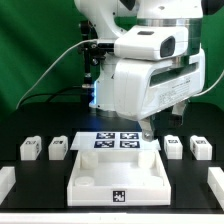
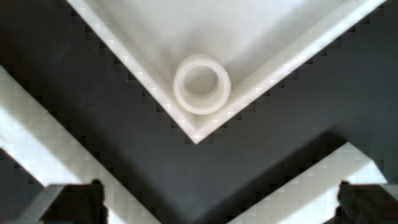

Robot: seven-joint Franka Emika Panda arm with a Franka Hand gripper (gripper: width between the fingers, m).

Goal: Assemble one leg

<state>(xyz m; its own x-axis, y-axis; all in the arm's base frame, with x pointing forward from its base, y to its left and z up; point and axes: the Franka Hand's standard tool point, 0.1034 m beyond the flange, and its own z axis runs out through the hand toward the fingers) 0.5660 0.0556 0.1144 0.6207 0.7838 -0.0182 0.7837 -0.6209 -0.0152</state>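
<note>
Four small white legs with tags lie on the black table: two at the exterior view's left point(image 1: 30, 150) point(image 1: 58, 148) and two at its right point(image 1: 173, 146) point(image 1: 200, 148). The large white square panel point(image 1: 90, 170) lies at the front middle. My gripper point(image 1: 150, 128) hangs near the panel's front right corner, apart from the legs. In the wrist view the gripper point(image 2: 217, 206) is open and empty. Its dark fingertips point(image 2: 71, 206) stand wide apart. Past them is the panel's corner point(image 2: 267, 40) with a round socket point(image 2: 201, 85). No leg shows in the wrist view.
The marker board point(image 1: 115, 140) lies just behind the panel. White blocks stand at the table's far left point(image 1: 5, 185) and far right point(image 1: 215, 185) front edges. A green backdrop and cables are behind the arm.
</note>
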